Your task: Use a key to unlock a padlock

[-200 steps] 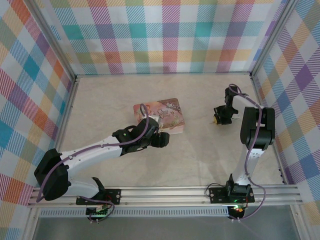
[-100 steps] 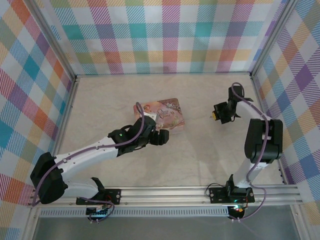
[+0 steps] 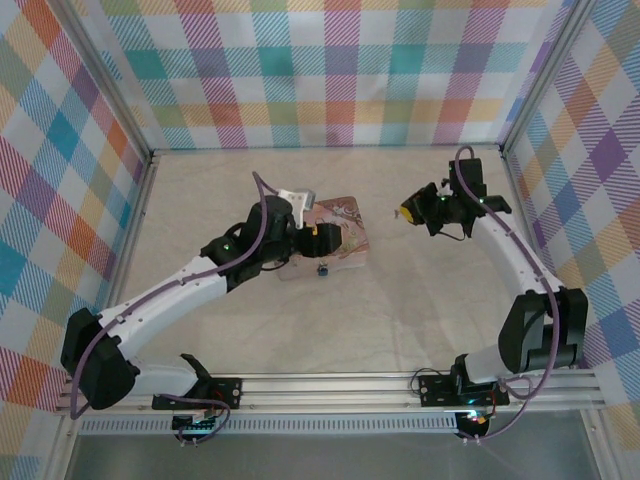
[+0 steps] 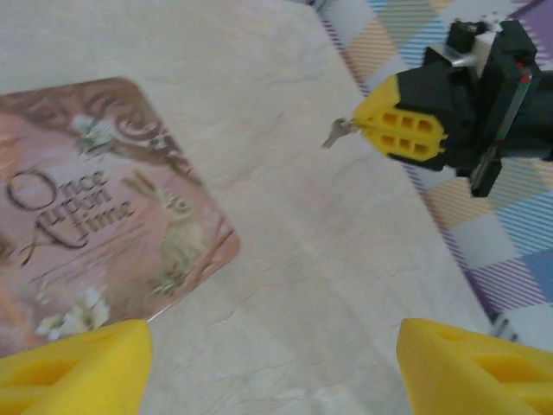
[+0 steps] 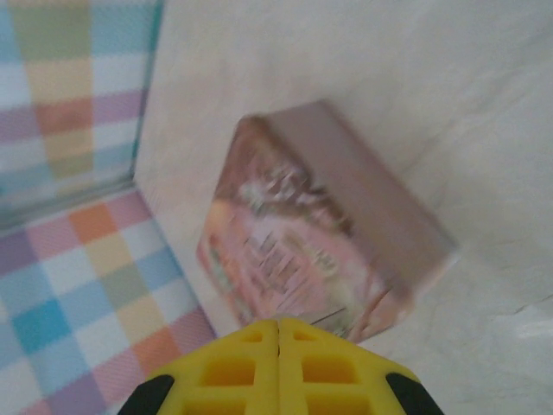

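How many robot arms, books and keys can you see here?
Robot arms: 2, the left arm and the right arm
Pink book: 1
Key: 1, pinched in the right gripper
Total: 4

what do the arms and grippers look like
The left arm and right arm have white links, black joints and a purple cable along each. The left gripper and right gripper have yellow fingers moulded with square pockets.

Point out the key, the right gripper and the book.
key [image 4: 339,131], left wrist view, on its protruding metal part
right gripper [image 4: 399,129], left wrist view, between its shut fingertips
book [image 4: 104,199], left wrist view, on its cover
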### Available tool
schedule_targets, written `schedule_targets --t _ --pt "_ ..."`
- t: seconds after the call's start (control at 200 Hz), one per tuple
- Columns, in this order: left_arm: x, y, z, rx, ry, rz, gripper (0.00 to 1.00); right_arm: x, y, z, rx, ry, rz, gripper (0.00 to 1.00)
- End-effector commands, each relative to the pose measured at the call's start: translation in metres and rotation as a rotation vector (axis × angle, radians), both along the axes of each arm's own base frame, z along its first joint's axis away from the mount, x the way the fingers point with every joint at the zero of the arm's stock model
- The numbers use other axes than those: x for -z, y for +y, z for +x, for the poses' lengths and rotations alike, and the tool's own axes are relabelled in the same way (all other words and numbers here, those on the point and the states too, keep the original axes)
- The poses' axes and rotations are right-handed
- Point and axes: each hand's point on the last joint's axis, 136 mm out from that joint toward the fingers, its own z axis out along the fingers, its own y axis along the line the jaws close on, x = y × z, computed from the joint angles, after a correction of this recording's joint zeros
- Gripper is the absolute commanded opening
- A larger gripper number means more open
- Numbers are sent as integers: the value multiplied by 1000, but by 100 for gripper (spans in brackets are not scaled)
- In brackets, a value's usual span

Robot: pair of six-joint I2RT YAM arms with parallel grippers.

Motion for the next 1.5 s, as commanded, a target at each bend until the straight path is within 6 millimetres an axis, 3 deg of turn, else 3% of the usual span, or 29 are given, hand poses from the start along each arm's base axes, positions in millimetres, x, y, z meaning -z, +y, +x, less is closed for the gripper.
schedule_targets --t 0.0,0.18,0.48,0.725,1.015,1.205,1.495 --pt "-28 -21 -4 143 -28 -93 74 -51 31 -10 -186 -168 84 0" --pt "-46 -33 -7 260 -31 -182 69 -86 62 -35 -389 -319 158 1" --pt "-65 -52 -16 420 -54 -284 58 -120 88 -72 -570 -428 252 3" --pt "-84 -59 -18 470 -87 -340 44 -130 94 -86 -619 -452 280 3" --pt "-93 -59 -19 476 -108 -350 32 -133 98 -93 -637 -464 291 3" --pt "-81 -49 -9 395 -112 -281 40 -135 99 -96 -646 -470 296 3" --pt "-88 -37 -1 333 -143 -284 54 -135 99 -101 -655 -467 304 2"
